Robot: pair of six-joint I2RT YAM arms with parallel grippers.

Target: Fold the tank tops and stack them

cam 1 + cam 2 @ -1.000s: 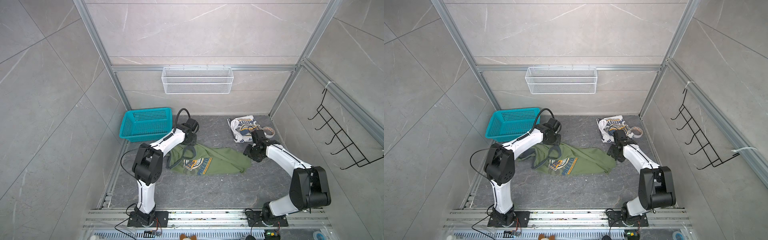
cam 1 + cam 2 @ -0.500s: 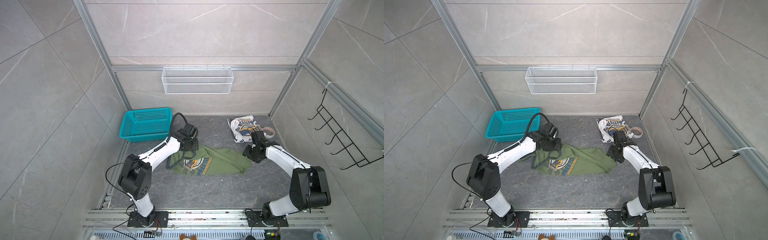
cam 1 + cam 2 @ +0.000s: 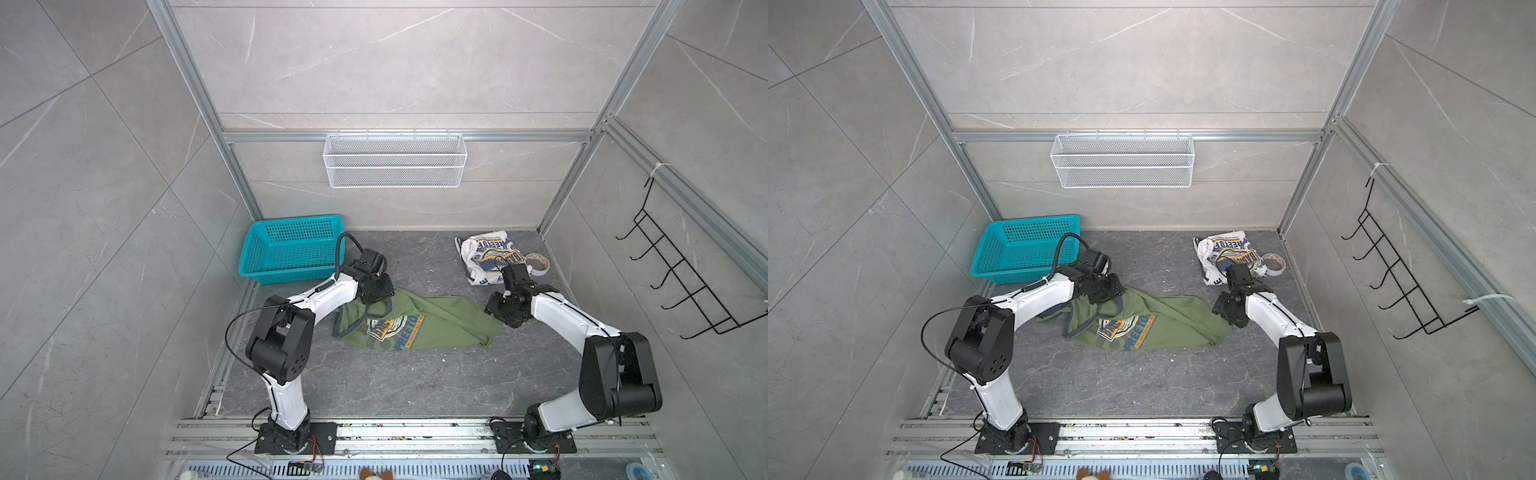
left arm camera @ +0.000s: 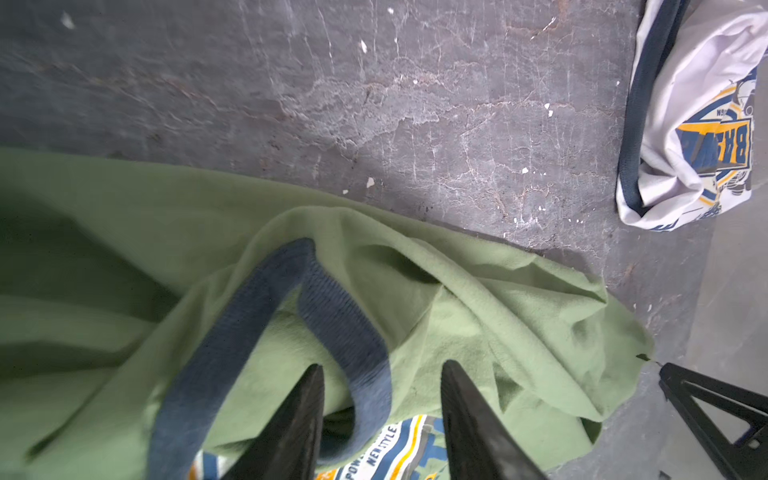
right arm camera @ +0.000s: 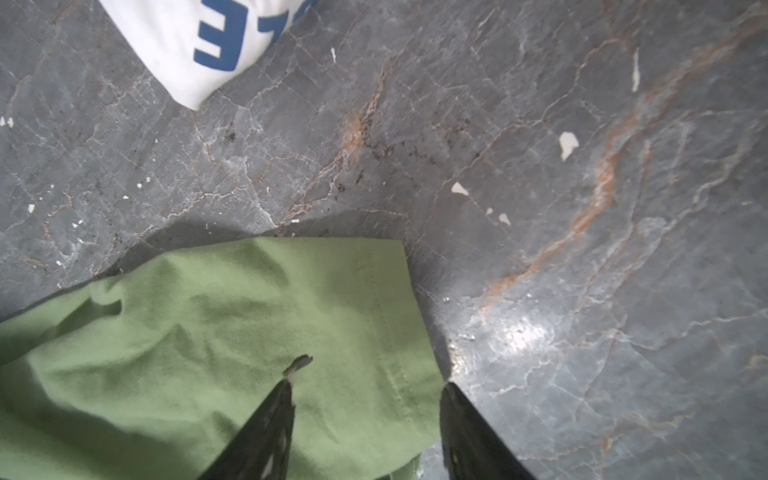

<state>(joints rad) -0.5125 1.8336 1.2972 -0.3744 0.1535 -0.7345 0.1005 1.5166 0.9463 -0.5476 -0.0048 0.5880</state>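
Rumpled, grey-trimmed olive tank top (image 3: pixel 451 322)

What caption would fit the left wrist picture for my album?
Left gripper open around the green tank top's blue-grey strap; white tank top lies beyond.

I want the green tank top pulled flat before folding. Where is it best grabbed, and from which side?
Take the green tank top by its ribbed grey strap trim, from the left arm's side, where the left gripper has open jaws either side of it. The trim loops up off the cloth, probably easy to pinch; the hem corner by the right gripper lies flat.
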